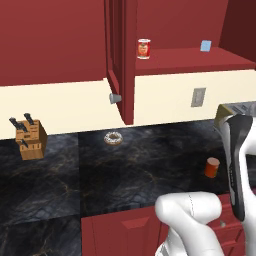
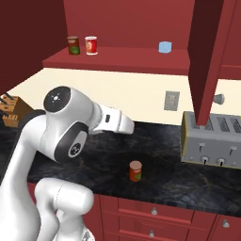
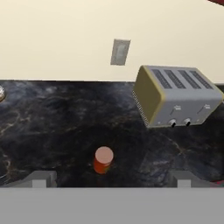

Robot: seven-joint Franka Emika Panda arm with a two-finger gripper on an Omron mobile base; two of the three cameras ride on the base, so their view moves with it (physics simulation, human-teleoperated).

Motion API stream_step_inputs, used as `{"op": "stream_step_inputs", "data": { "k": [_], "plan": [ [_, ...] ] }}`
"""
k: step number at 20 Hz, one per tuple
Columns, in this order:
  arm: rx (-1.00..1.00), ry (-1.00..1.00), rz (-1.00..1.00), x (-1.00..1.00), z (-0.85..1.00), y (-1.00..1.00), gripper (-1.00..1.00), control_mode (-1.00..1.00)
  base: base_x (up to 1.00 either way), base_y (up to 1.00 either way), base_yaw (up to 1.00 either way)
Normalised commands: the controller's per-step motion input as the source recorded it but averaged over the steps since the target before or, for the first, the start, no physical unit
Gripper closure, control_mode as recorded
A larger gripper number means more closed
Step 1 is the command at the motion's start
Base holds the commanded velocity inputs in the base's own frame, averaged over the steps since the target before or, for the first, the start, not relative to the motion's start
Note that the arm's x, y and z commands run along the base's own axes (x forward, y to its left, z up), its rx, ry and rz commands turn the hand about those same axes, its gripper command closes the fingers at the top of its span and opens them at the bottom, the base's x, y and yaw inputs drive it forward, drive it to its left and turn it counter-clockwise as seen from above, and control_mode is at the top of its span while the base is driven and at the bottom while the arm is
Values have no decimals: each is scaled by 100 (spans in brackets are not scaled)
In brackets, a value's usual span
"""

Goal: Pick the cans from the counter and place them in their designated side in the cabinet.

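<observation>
One red can [image 3: 103, 160] stands on the counter [image 3: 52, 127] below the spread, empty pincer [image 3: 112, 179].

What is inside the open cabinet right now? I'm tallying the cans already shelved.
On the cabinet's inner shelf stand two cans, a red can and a darker can, side by side at the left, with a light-blue box further right. The open door hides the shelf's right end.

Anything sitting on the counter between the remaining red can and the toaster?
Nothing: in the hand view, only bare black marble counter separates the small red can from the silver four-slot toaster.
</observation>
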Motion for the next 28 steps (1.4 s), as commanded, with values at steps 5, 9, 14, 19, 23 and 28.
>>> {"op": "stream_step_inputs", "data": {
  "k": [5, 9, 14, 19, 23, 28],
  "plan": [
    [8, 2, -6, -22, -19, -12, -100, -100, 0, 0, 0],
    [8, 0, -6, -19, 1, 0, -100, -100, 0, 0, 0],
    [6, 3, -6, -14, 5, 0, -100, -100, 0, 0, 0],
    [7, 2, -6, -13, 0, 3, -100, -100, 0, 0, 0],
    [7, 1, -3, -5, 0, 13, -100, -100, 0, 0, 0],
    [4, 1, -3, -11, -1, 6, -100, -100, 0, 0, 0]
  ]
}}
